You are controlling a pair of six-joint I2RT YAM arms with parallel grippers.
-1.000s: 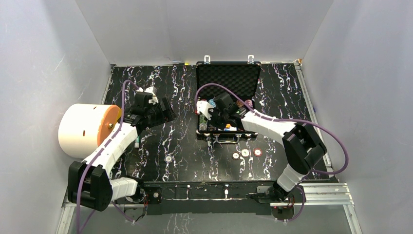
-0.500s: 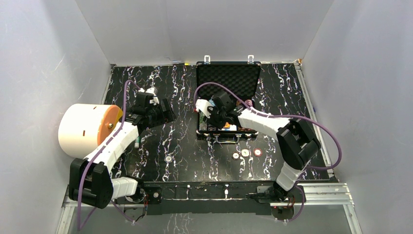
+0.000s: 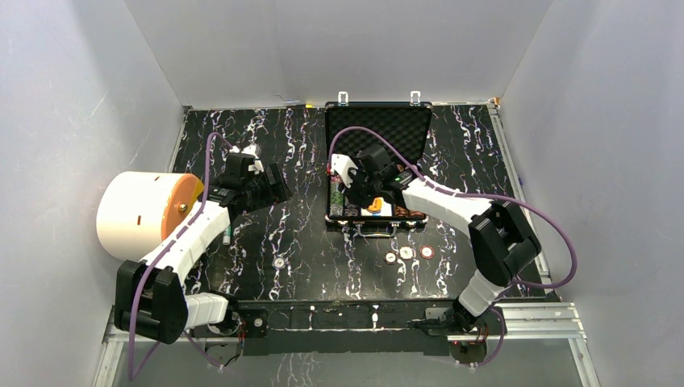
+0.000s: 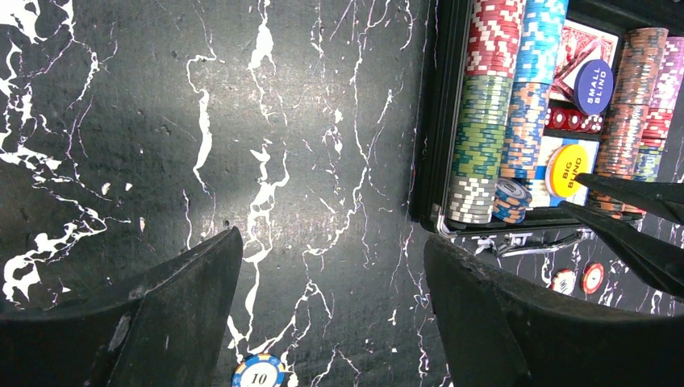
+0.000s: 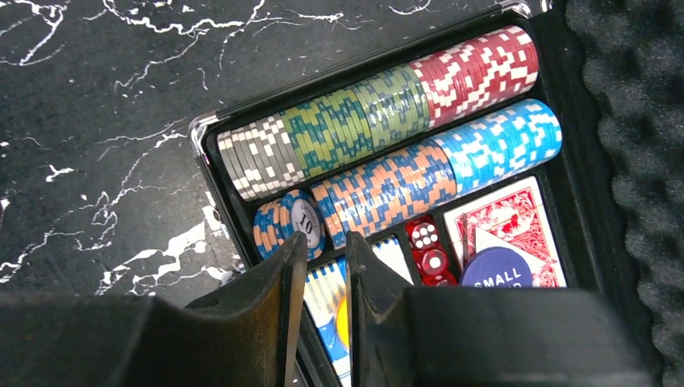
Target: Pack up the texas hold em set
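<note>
- Top view: black briefcase (image 3: 377, 133) lies open at the far centre of the marbled tabletop (image 3: 306, 242). Long axis runs left–right, foam lid stands toward the back wall, handle faces the arms.
- Same view: right end effector (image 3: 361, 196) hangs over the left part of the tray and hides much of the contents; its gap can't be read from here. Left end effector (image 3: 270, 184) hovers well left of the case, near a white drum (image 3: 137, 216). Loose chips (image 3: 406, 252) lie in front of the case, apart from it, too small to read.
- Left wrist: left end effector (image 4: 331, 242) is spread wide, nothing btwn the fingers. Case is cut off at the right edge. Chip rows (image 4: 482, 121) run along its short side. SMALL BLIND button (image 4: 594, 85) and BIG BLIND button (image 4: 567, 169) lie in the tray, red dice (image 4: 573, 119) btwn them.
- Right wrist: right end effector (image 5: 324, 242) is narrow, a slim gap w/ nothing held. Its tips sit just beside a 10 chip (image 5: 305, 219) leaning at the end of the 2nd row. Red card deck (image 5: 516, 218) is partly hidden.
</note>
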